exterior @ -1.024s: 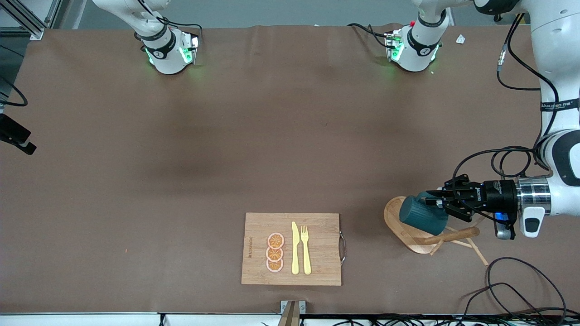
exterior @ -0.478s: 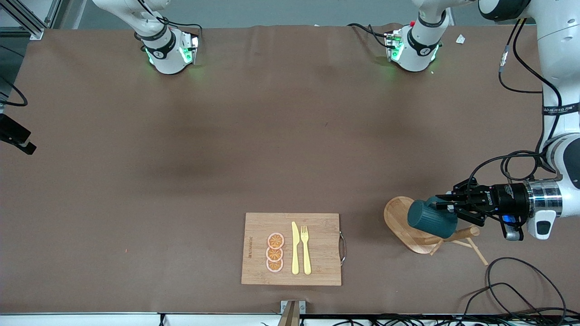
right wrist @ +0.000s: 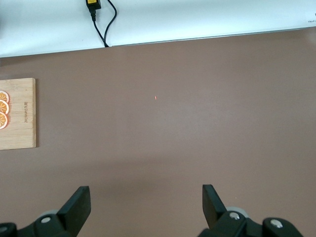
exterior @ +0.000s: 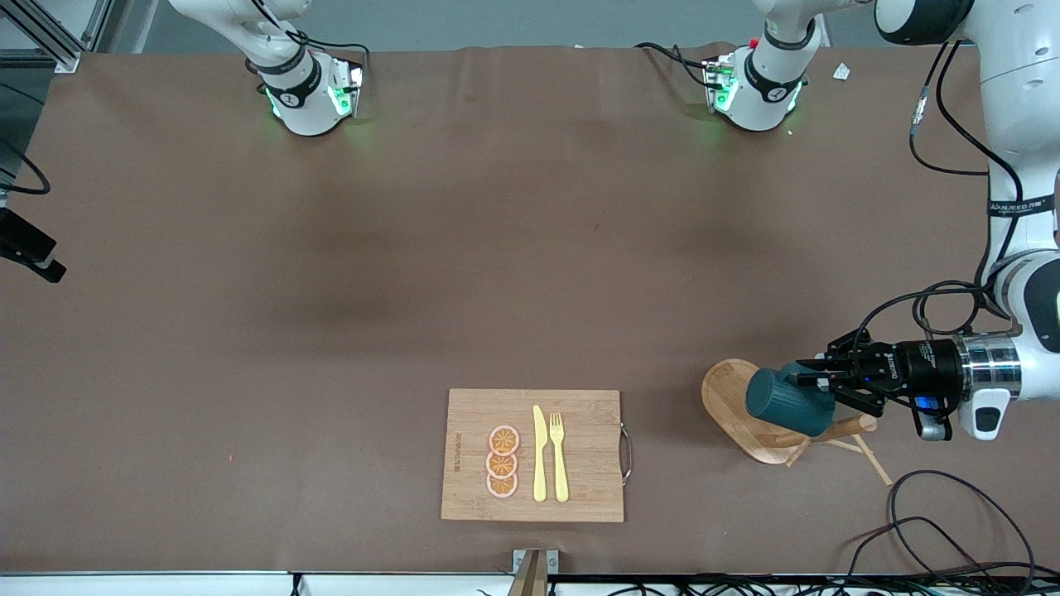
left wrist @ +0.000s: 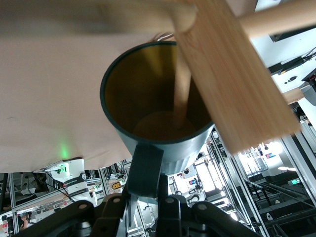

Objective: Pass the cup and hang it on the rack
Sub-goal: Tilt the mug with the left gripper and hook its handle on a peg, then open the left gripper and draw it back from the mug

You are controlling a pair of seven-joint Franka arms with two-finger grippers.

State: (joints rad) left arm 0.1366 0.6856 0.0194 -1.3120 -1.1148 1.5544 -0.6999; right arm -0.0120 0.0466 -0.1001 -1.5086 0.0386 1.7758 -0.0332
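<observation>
Left gripper (exterior: 816, 386) is clamped on the handle of the cup (exterior: 787, 402), fingers held slightly open by it. The cup is held on its side over the rack (exterior: 758, 426), its mouth turned toward the left arm's end of the table. In the left wrist view, a rack peg (left wrist: 181, 86) reaches into the cup's yellowish interior, with the thick post (left wrist: 237, 79) just beside the rim. Whether peg and cup touch cannot be determined. The rack stands toward the left arm's end of the table, beside the cutting board (exterior: 532, 455). Right gripper (right wrist: 145, 207) waits above bare tablecloth with its fingers spread wide, holding nothing.
</observation>
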